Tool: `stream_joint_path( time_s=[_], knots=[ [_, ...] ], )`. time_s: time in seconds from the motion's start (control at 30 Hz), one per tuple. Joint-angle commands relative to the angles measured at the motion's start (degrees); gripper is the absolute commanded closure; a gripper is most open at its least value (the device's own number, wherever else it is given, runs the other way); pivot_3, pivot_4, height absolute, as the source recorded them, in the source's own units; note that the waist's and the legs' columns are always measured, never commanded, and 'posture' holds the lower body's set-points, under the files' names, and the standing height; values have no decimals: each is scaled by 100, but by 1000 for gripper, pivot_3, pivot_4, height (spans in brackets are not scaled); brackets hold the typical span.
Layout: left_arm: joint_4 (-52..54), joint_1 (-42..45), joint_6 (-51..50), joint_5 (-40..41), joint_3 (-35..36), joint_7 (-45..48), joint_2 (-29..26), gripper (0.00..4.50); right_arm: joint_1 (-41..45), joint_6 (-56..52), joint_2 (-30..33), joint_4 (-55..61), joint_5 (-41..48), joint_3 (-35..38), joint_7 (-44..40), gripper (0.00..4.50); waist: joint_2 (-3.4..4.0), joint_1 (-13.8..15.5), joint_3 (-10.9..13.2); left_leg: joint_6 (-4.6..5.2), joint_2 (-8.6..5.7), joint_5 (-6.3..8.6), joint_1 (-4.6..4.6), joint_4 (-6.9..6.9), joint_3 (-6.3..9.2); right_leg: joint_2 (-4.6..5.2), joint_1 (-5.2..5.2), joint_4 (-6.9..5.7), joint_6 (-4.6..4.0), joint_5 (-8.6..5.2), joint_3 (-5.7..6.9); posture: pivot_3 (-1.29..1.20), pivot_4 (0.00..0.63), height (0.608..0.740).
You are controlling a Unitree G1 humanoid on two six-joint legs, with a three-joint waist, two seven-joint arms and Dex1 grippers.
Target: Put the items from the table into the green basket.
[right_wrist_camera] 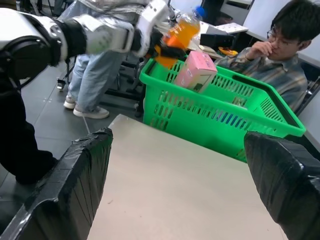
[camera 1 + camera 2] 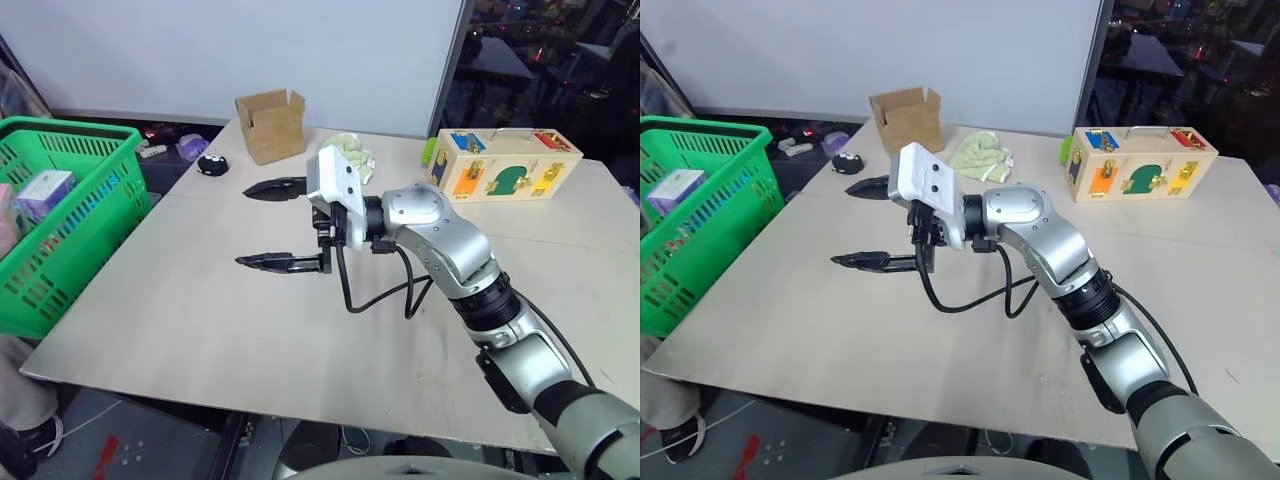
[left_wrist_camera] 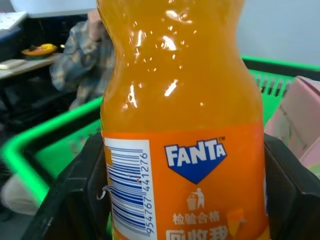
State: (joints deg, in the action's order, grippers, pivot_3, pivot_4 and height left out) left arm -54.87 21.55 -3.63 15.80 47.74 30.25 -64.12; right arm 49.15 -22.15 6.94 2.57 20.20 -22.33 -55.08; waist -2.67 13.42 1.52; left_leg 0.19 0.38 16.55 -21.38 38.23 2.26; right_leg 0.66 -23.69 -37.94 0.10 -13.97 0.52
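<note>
Bottle (image 1: pixel 182 31) clamped in left gripper (image 1: pixel 162 45) above green basket (image 1: pixel 220 112); lowering and release due. Right gripper (image 2: pixel 272 225) jaws wide, empty.

The silver right arm reaches across to the robot's left, its black two-fingered right gripper (image 2: pixel 272 224) level with fingers spread wide and empty. The left gripper (image 1: pixel 161 46) clamps an orange bottle (image 3: pixel 182 100).

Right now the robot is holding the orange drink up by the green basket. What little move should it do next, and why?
Probably lower the bottle into the green basket before letting go. The left gripper holds it above the basket's rim, beside the pink carton leaning inside. The jaws are shut on the bottle, so opening now might drop it from high up.
</note>
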Motion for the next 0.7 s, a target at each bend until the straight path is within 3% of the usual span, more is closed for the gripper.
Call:
stream_joint_path(
  time_s=[0.03,0.1,0.3,0.5,0.7],
  knots=[
    [-131,304,561,-57,-329,-60,-209,867,-2,62,71,250,-54,182,93,7,-1,-32,-1,0,-2,0,-4,2,-3,-1,-3,-1,0,1,-2,305,0,740],
    [-204,293,733,-13,-310,-302,-212,51,-35,39,87,299,-49,197,112,0,-4,-96,-3,0,-3,-1,-13,2,-6,-1,-7,-2,0,1,-7,289,0,740],
    [617,-179,822,576,246,-305,35,51,-82,30,97,369,43,304,137,0,-3,-349,-3,0,0,-1,-34,1,15,6,-39,-14,0,3,-17,288,0,740],
    [4333,-1738,-807,1855,683,-130,1362,51,-96,27,-10,409,453,561,-4,0,1,-465,-1,0,-1,-1,-31,-3,21,26,-34,-14,1,4,-38,324,0,740],
    [6651,-2822,-2031,2583,291,-335,2279,51,-89,28,20,406,523,565,-44,0,7,-454,0,0,-2,-1,-28,-3,30,25,-32,-19,0,4,-34,326,0,740]
  ],
)
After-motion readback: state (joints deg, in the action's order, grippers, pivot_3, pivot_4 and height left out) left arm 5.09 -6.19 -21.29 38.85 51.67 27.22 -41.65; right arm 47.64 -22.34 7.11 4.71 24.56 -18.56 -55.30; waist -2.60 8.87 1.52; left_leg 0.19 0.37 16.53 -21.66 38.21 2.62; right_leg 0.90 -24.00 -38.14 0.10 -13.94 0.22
